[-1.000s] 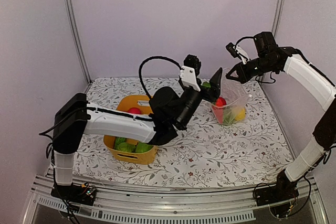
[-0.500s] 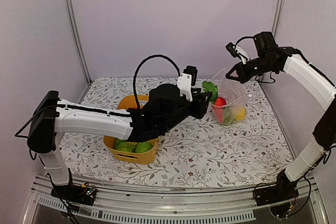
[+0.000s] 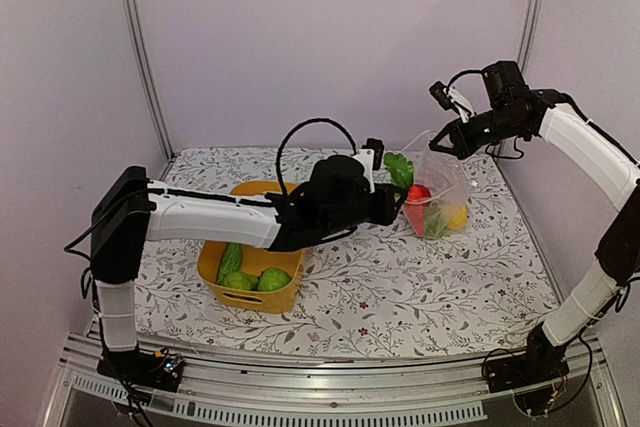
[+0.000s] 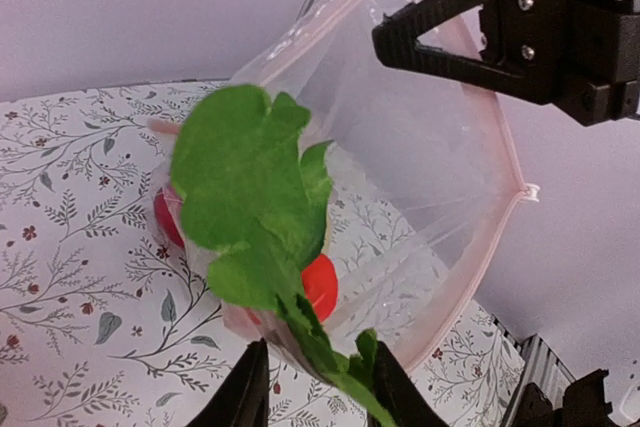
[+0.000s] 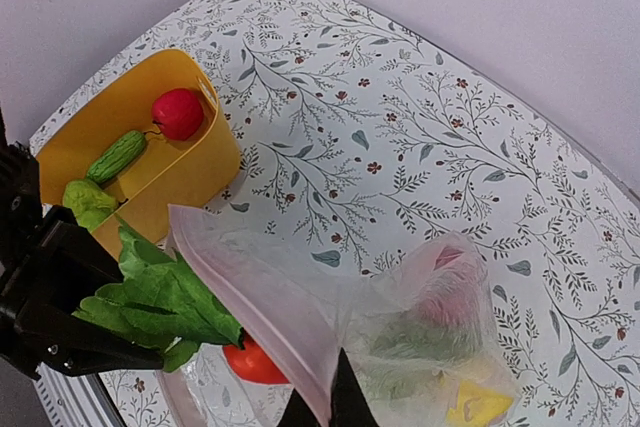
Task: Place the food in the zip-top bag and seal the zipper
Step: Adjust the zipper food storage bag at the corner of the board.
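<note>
left pincer point(image 4: 318, 387) is clamping on the stems of a leafy green food piece point(image 4: 245, 187), its fingers point(image 4: 248, 395) squeezing in from both sides. the leaf is fanning out ahead of it, right at the open mouth of the zip-top bag point(image 4: 430, 177). whether the leaf is touching the plastic, i cannot tell. a red round piece point(image 4: 320, 285) is peeking out from behind the leaf, low in the bag.

over to the right pincer point(image 3: 447, 139): it is pinching the bag's upper rim, closed on the plastic and holding that edge up off the table point(image 3: 400, 287). the zipper point(image 4: 505, 157) is showing as a thin pinkish strip running around the mouth, and it is gaping open, not pressed together.

the bottom of the bag is resting on the table at the far right. inside it, a yellow piece point(image 3: 457, 217) and some green pieces point(image 3: 435, 222) are sitting beside the red one, all blurred by the crinkly plastic.

further out, to the left and well apart from the bag, the yellow basket point(image 5: 190, 162) is standing on the table. it is holding a red round piece, a cucumber point(image 5: 118, 155) and more green pieces point(image 3: 273, 279), and the left arm is stretching over it towards the bag.
</note>
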You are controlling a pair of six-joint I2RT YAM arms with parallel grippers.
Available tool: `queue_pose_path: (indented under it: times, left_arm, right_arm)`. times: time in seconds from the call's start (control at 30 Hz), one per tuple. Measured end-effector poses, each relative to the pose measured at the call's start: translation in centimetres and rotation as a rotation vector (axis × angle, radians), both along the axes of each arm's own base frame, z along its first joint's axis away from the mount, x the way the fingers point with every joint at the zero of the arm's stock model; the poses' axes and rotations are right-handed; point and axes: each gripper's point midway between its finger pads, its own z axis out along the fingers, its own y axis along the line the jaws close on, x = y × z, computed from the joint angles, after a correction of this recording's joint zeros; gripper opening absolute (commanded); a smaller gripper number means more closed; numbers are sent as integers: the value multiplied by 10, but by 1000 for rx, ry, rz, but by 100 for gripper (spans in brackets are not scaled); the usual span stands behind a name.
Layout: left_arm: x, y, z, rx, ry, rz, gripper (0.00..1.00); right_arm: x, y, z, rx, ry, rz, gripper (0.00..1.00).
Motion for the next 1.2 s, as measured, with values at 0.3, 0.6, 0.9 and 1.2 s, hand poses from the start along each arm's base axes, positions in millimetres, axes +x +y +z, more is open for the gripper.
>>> queue_pose_path:
  times: [0.3, 0.6, 0.9, 1.2]
  left_arm:
    - [40, -28, 5, -72, 57, -10, 14]
    - [82, -53, 16, -83, 91, -11, 0]
    - [64, -20, 44, -76, 96, -29, 29]
    - [33, -28, 130, -233, -93, -147, 50]
  right_arm:
    - [0, 3, -3, 10, 13, 13, 0]
    - [3, 2, -9, 8, 37, -6, 0]
    - [46, -40, 27, 6, -48, -198, 0]
    - [66, -65, 55, 79, -91, -264, 0]
